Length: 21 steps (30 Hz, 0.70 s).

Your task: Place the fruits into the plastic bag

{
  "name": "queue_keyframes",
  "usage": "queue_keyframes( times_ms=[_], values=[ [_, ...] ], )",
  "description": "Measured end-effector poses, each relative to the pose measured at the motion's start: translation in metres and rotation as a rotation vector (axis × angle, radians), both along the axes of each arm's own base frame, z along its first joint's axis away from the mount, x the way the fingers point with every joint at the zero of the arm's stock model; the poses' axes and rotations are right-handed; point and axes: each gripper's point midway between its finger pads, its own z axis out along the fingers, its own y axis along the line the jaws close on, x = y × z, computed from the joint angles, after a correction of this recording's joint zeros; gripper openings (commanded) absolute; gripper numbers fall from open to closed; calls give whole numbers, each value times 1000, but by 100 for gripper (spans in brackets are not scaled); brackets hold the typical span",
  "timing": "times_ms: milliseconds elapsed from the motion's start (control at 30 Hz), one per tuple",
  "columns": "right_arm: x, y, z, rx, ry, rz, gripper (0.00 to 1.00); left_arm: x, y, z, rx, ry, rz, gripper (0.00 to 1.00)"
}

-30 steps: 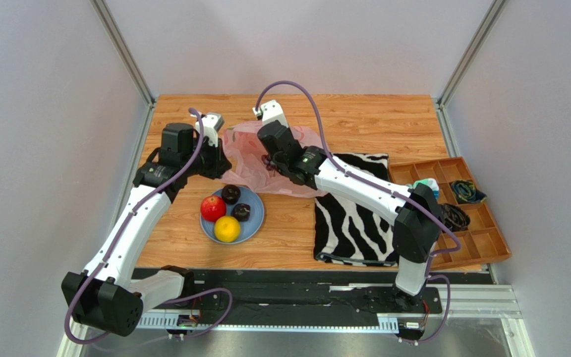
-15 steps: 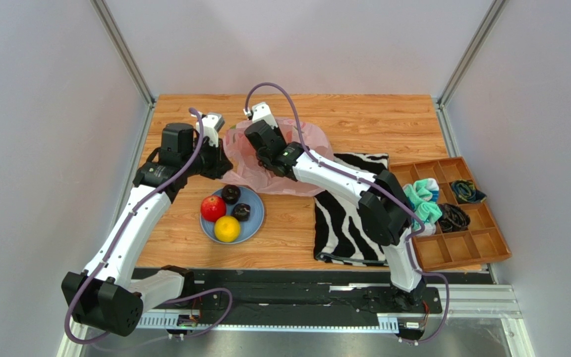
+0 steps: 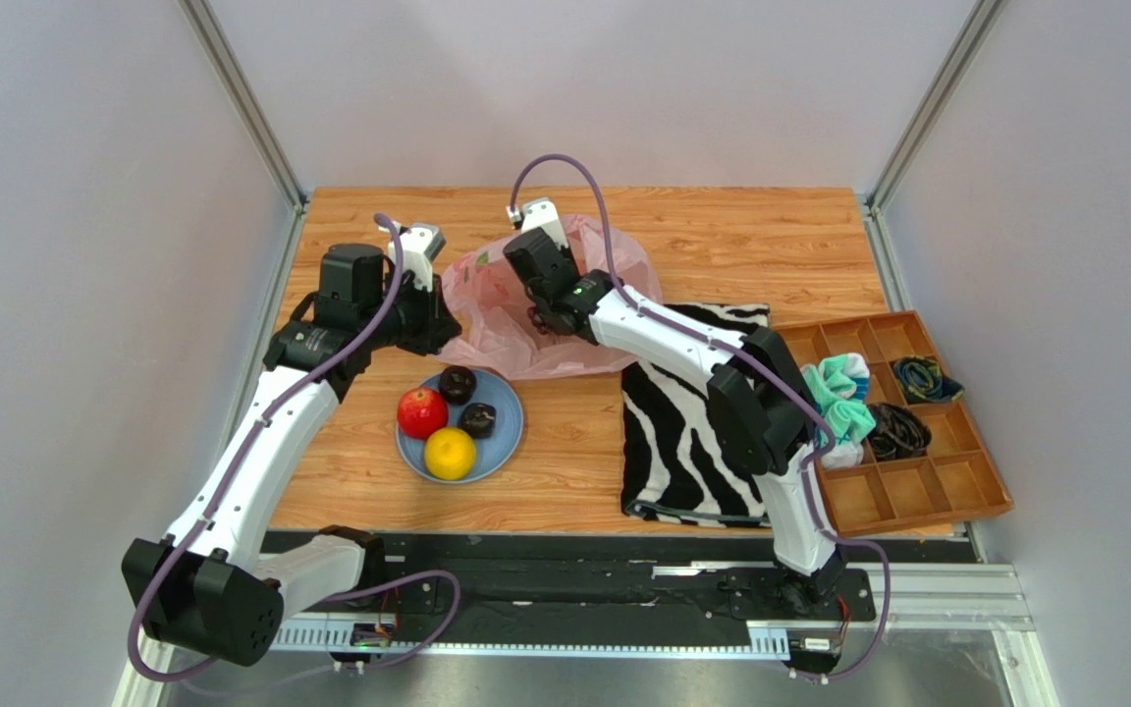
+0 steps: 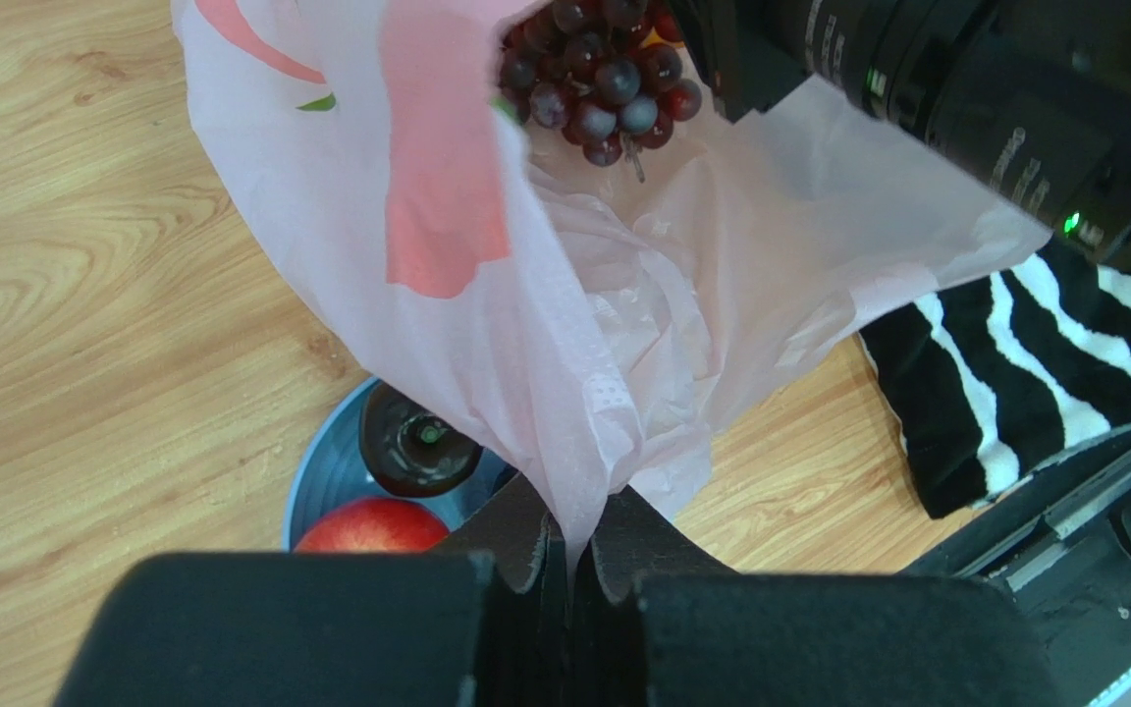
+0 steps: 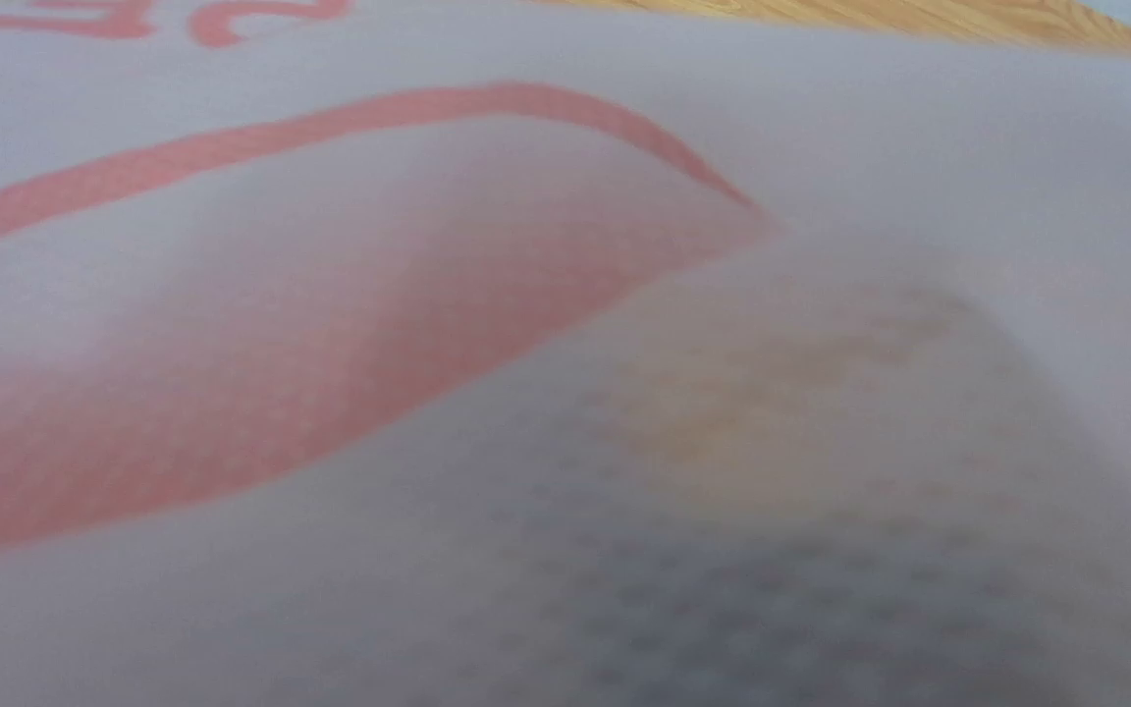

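The blue plate point(image 3: 502, 447) sits on the tabletop point(image 3: 763, 243) and carries four fruits. An apple point(image 3: 421, 413) is on its left side and a citrus point(image 3: 449, 454) at its near edge. Two plums point(image 3: 457, 385) lie toward its far and right side.

The bag point(image 3: 486, 336) lies just behind the plate, and its lowest fold comes close to the plate's far rim. The left end effector point(image 4: 572, 539) is behind the plate's far-left rim. Its fingers are pressed together, pinching a fold of the bag's edge, and the film rises from them into an open mouth.

The right end effector point(image 3: 541, 314) reaches down into that mouth, behind the plate and slightly to its right. Film hides its fingers, so I cannot tell whether they are spread or pressed together. The grapes point(image 4: 595, 71) hang at the bag's mouth, right against the right end effector's black body. Whether they are being gripped cannot be seen.

The right wrist view is filled with blurred pink-printed film. A yellow-orange patch point(image 5: 697, 427) shows through it, too soft to name.

A striped cloth point(image 3: 697, 427) lies flat to the right of the plate, apart from it, and its far-left corner meets the bag. A wooden tray point(image 3: 955, 479) of compartments sits farther right of the plate, past the cloth.
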Motion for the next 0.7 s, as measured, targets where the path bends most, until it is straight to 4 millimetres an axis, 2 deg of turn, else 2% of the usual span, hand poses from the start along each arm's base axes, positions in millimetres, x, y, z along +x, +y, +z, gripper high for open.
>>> queue_keyframes(
  times_ms=[33,133,233,433,700],
  values=[
    [2,-2,-1,7,8,-1,25,0,0,0,0,0,0,0],
    [5,-6,-4,26,25,-3,43,0,0,0,0,0,0,0],
    [4,-1,-6,46,39,11,56,0,0,0,0,0,0,0],
    [-3,9,-10,65,63,53,55,1,0,-2,1,6,0,0],
    [-12,11,-23,79,108,87,52,1,0,-2,1,6,0,0]
  ],
)
